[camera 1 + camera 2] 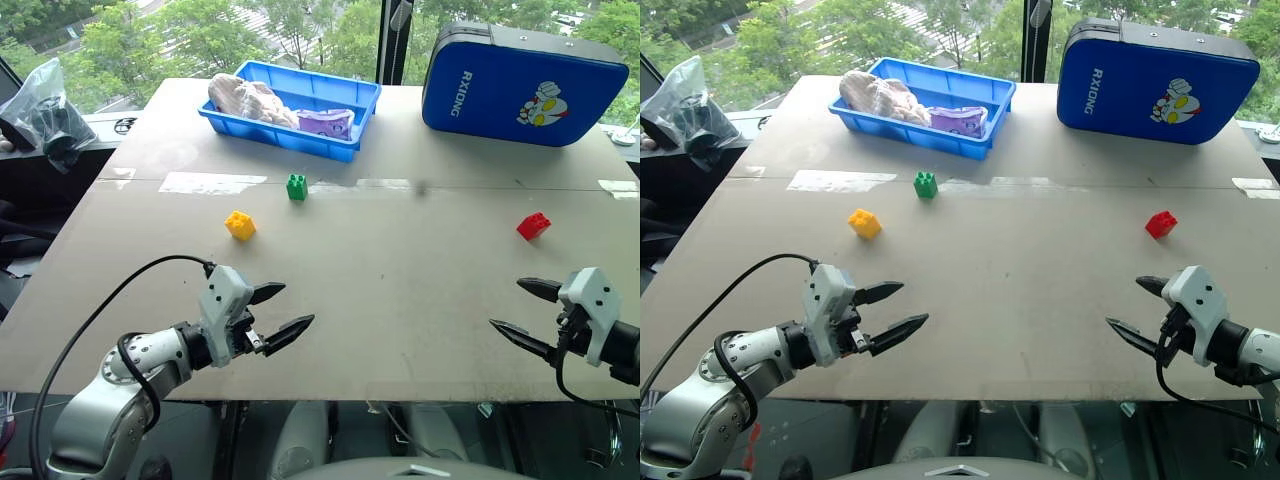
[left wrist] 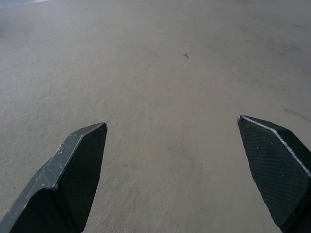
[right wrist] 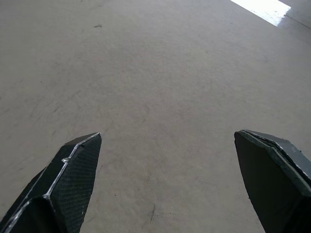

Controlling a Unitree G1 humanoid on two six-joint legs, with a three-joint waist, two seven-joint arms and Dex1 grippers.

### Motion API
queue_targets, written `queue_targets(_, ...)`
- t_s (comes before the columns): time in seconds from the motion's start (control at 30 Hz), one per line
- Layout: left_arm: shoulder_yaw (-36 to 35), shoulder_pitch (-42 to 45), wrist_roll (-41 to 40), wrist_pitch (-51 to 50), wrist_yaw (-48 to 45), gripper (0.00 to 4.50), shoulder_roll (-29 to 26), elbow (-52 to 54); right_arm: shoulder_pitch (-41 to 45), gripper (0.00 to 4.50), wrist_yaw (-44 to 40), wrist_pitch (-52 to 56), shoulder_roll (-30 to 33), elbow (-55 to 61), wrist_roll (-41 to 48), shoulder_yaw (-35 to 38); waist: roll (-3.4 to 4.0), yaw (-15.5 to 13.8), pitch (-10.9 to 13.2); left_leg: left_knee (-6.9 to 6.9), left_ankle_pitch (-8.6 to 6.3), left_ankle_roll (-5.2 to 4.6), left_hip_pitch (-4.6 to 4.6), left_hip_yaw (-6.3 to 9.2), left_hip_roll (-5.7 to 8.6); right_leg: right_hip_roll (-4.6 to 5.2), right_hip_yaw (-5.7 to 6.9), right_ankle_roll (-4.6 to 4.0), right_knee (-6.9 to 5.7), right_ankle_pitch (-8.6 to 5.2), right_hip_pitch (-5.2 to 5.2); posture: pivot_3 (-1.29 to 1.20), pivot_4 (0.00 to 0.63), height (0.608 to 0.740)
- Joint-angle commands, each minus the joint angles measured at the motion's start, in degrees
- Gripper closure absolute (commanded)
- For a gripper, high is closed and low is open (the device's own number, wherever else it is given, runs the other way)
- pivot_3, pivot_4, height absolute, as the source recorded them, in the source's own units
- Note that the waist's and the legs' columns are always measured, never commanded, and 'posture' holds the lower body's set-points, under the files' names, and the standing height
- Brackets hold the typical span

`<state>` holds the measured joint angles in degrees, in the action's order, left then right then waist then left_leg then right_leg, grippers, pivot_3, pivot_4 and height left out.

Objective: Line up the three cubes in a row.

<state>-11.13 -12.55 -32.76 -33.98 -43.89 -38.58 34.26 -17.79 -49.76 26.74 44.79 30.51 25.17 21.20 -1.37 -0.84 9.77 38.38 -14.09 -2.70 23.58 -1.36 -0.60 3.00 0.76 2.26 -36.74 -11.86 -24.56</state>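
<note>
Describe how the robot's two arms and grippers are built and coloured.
Both arms are silver-grey jointed metal with black segments. Each wrist carries a white housing and two tapered black fingers with textured pads: left gripper, right gripper. A black cable loops from each arm.

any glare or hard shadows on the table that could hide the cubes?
Left eye view: glare on the tape strip by the green cube; yellow cube and red cube evenly lit, soft shadows. Right wrist view: one bright patch on the table. Left wrist view: no glare.
</note>
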Motion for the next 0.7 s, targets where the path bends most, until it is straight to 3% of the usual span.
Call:
queue_targets(0.03, -0.6, 3.0, -1.8, -0.7, 1.9, 0.11, 0.5, 1.9, 2.9, 0.0, 2.6, -0.5, -0.7, 1.1, -0.1, 0.0, 0.0, 0.0, 0.0, 0.0, 0.0, 0.0, 0.0, 0.0, 0.0, 0.0, 0.0, 0.0, 0.0, 0.0, 0.0, 0.0, 0.15, 0.74)
queue_targets(0.1, -0.9, 8.6, -5.6, -4.4, 5.0, 0.11, 1.8, 2.5, 9.1, 0.0, 9.1, 4.6, -2.9, 2.4, 1.5, -0.4, 0.0, 0.0, 0.0, 0.04, 0.0, 0.0, 0.01, 0.02, 0.0, -0.01, 0.01, 0.0, -0.01, 0.01, 0.0, 0.0, 0.15, 0.74)
queue_targets(0.2, -0.4, 15.9, -10.3, -8.3, 7.2, 0.11, 2.4, 3.9, 18.6, 0.0, 16.0, 16.1, -0.1, 1.5, -0.8, -2.7, 0.02, 0.0, 0.0, 0.14, 0.03, 0.0, 0.03, 0.0, 0.0, -0.03, -0.01, -0.1, -0.05, 0.1, 0.0, 0.0, 0.15, 0.74)
queue_targets(0.4, 6.6, 28.4, -9.2, -9.0, 5.4, 0.11, 0.8, 3.0, 40.6, 0.0, 17.8, 33.8, 6.7, -13.6, -1.0, -10.2, 0.01, 0.1, 0.0, 0.11, 0.02, -0.02, 0.09, -0.01, 0.11, -0.12, -0.05, -0.35, 0.01, 0.24, -0.02, 0.0, 0.15, 0.74)
queue_targets(0.57, 10.8, 34.2, -10.1, -8.5, 2.8, 0.11, 2.2, 1.4, 60.9, 0.0, 16.7, 37.9, 6.5, -35.5, -6.3, -21.3, 0.02, 0.3, 0.1, 0.03, 0.02, -0.03, 0.14, -0.03, 0.18, -0.17, -0.09, -0.22, 0.07, 0.32, -0.06, 0.0, 0.15, 0.74)
queue_targets(0.7, 12.6, 35.1, -9.3, -7.3, 1.5, 0.11, 2.9, 0.9, 68.7, 0.0, 14.0, 33.9, 5.5, -50.0, -10.9, -27.2, 0.02, 0.3, 0.1, 0.0, 0.02, -0.03, 0.15, -0.04, 0.17, -0.21, -0.11, -0.12, 0.12, 0.37, -0.08, 0.0, 0.15, 0.74)
